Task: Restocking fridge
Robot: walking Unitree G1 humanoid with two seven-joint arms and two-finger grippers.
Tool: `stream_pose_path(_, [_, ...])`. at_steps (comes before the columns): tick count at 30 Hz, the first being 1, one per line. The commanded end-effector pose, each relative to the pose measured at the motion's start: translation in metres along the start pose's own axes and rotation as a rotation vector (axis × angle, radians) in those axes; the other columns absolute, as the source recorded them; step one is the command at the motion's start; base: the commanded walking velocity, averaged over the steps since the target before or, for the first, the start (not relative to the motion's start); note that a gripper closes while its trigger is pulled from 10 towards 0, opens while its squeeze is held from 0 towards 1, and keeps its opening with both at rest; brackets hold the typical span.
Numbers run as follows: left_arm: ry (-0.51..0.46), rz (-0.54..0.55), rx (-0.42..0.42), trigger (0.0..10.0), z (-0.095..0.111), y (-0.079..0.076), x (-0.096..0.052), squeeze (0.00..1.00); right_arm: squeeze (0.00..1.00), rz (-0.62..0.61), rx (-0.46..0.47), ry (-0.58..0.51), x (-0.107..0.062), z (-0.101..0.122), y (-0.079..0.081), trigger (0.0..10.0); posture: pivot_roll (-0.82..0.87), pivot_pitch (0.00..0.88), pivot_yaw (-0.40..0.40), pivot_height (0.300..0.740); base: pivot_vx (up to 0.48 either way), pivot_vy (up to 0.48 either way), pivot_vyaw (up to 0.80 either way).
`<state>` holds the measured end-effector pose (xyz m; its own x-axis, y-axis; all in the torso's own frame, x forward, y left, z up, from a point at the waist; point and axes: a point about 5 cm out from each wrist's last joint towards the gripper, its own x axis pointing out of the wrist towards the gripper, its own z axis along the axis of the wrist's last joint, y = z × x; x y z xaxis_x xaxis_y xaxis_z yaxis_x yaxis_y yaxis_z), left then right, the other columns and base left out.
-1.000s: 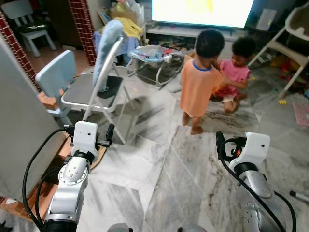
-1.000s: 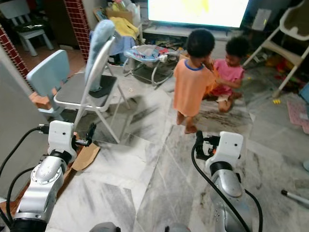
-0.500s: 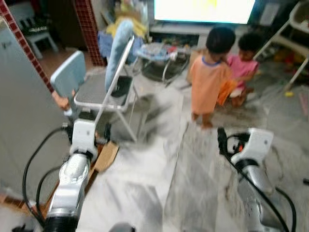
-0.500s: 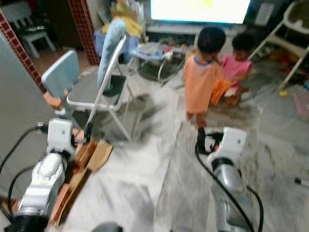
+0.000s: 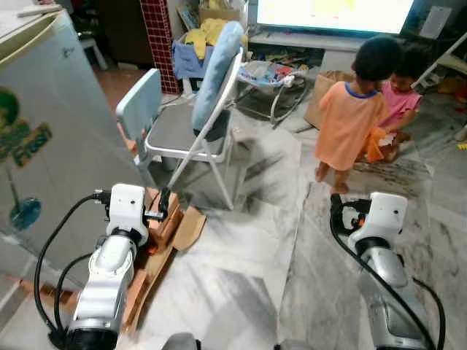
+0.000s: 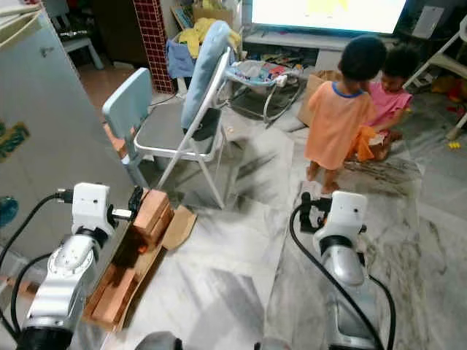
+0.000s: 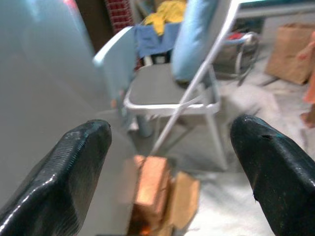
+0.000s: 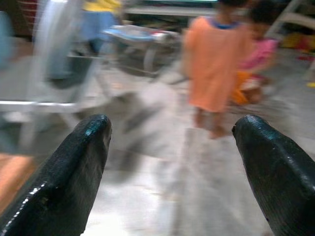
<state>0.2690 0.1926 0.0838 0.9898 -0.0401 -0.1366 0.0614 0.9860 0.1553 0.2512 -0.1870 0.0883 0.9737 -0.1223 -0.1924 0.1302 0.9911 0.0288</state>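
The fridge (image 5: 51,138) stands at my left, a pale grey cabinet with green and blue stickers, its door closed. My left gripper (image 7: 172,125) is held up in front of me near the fridge's lower corner, fingers (image 7: 74,162) wide apart and empty. My right gripper (image 8: 173,120) is raised over the marble floor, open and empty as well. In the left eye view the left gripper (image 5: 163,203) shows above the bricks and the right gripper (image 5: 337,208) near the children.
Orange bricks and cardboard (image 6: 149,215) lie on the floor by the fridge. A folding chair (image 5: 201,135) and a small blue chair (image 5: 139,109) stand just beyond. Two children (image 5: 350,117) are at the right, before a lit TV (image 5: 336,13) and a baby bouncer (image 5: 270,73).
The whole picture has swung left, so the camera turned: the fridge front now fills the left side, and the children sit further right. Both arms keep the same raised pose.
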Motion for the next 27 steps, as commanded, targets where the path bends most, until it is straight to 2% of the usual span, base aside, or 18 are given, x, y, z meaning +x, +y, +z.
stream_pose_path(1, [-0.008,-0.017,-0.012,10.0,0.003,-0.004,0.001,0.00,0.00,-0.002,-0.015,-0.008,0.000,0.003,-0.003,10.0,-0.01,0.000,0.013,0.740,-0.334,0.349,0.00])
stream_pose_path(12, [-0.029,-0.042,-0.003,10.0,0.006,-0.007,0.000,0.00,0.00,-0.031,0.006,-0.009,-0.001,0.000,-0.012,10.0,-0.01,0.000,0.011,0.740,-0.327,0.355,0.00])
stream_pose_path(17, [-0.073,-0.078,-0.002,10.0,0.010,-0.007,-0.002,0.00,0.00,-0.035,-0.005,-0.035,-0.001,0.004,-0.012,10.0,0.00,0.000,0.009,0.740,0.000,0.000,0.00])
stream_pose_path(24, [-0.079,-0.119,0.010,10.0,0.011,-0.007,-0.003,0.00,0.00,-0.060,-0.021,-0.049,-0.002,0.006,-0.017,10.0,-0.01,0.000,0.011,0.740,0.000,0.000,0.00])
stream_pose_path(27, [-0.092,-0.132,0.008,10.0,0.012,-0.007,-0.003,0.00,0.00,-0.075,-0.031,-0.058,-0.002,0.007,-0.021,10.0,-0.01,0.000,0.010,0.740,0.315,0.000,0.00])
